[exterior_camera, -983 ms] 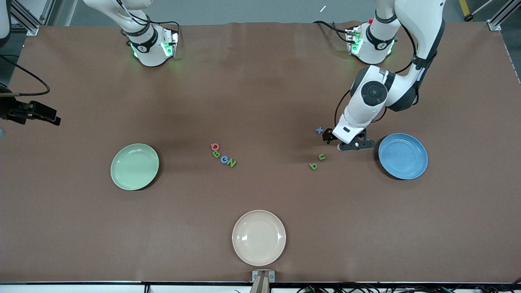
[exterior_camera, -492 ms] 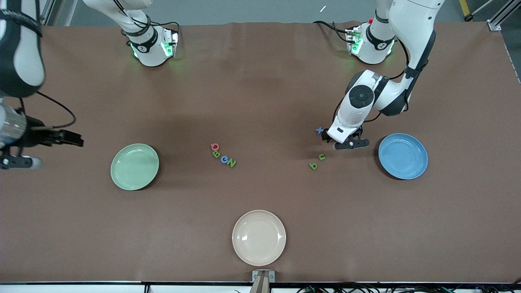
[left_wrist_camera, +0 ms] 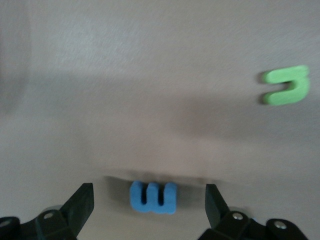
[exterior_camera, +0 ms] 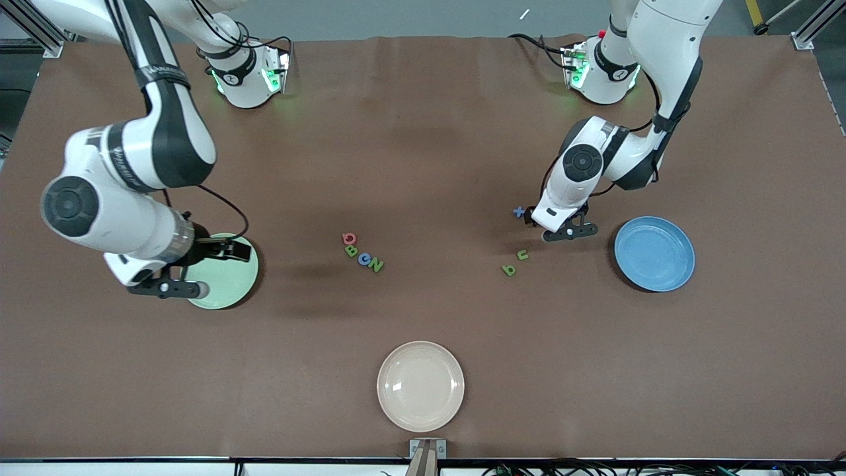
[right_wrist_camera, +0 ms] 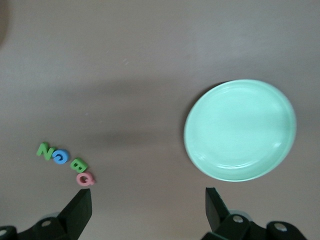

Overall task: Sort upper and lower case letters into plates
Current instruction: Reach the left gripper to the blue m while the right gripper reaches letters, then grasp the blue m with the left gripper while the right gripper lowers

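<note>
My left gripper [exterior_camera: 572,233] is low over the table between the blue plate [exterior_camera: 654,253] and a blue x [exterior_camera: 519,211]. The left gripper [left_wrist_camera: 149,194] is open, and a blue small letter m [left_wrist_camera: 152,196] lies flat between its fingers, untouched; the hand hides this letter in the front view. Green small letters u [exterior_camera: 523,254] [left_wrist_camera: 285,86] and b [exterior_camera: 508,270] lie nearer the front camera. The capitals Q [exterior_camera: 349,238], B [exterior_camera: 351,250], C [exterior_camera: 364,259] and N [exterior_camera: 376,265] lie mid-table. My right gripper [exterior_camera: 165,289] [right_wrist_camera: 148,197] is open and empty over the pale green plate's [exterior_camera: 228,281] [right_wrist_camera: 240,129] edge.
A cream-white plate [exterior_camera: 420,386] sits near the table's front edge. The right arm's elbow hangs over the table at the right arm's end. In the right wrist view the capitals Q [right_wrist_camera: 85,178], B [right_wrist_camera: 79,164], C [right_wrist_camera: 60,156] and N [right_wrist_camera: 45,149] show beside the plate.
The right arm has swung in from the table's end to over the pale green plate. The left hand has shifted slightly away from the blue plate.
</note>
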`<state>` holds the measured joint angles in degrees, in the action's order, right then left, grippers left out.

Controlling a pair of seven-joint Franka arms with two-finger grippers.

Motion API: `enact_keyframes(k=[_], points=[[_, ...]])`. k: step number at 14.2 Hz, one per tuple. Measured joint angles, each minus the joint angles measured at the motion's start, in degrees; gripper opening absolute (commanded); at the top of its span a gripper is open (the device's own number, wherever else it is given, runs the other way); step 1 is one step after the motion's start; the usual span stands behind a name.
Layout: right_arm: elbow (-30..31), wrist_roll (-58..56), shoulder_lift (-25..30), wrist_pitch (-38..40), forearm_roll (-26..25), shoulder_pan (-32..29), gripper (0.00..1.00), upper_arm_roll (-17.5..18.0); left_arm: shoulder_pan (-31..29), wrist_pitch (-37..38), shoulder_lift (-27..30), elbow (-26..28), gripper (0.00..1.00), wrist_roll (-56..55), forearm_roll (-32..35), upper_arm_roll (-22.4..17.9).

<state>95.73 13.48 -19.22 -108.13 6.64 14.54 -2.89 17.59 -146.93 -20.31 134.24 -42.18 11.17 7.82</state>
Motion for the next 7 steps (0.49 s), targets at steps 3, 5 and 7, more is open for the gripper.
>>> enact_keyframes(k=[3,5,7], points=[[7.3,5.2,0.0,-8.4,0.8,4.6,1.0,0.0,0.0,0.8,0.0,0.1,0.74,-1.4,0.0,0.0],[12.2,8.1,0.0,-15.0,0.8,8.3,1.0,0.1,0.0,0.8,0.0,0.1,0.66,-1.5,0.0,0.1],[16.9,10.0,-0.1,-22.0,0.8,11.3,1.0,0.0,0.1,0.6,0.0,0.1,0.58,-1.6,0.0,0.2]])
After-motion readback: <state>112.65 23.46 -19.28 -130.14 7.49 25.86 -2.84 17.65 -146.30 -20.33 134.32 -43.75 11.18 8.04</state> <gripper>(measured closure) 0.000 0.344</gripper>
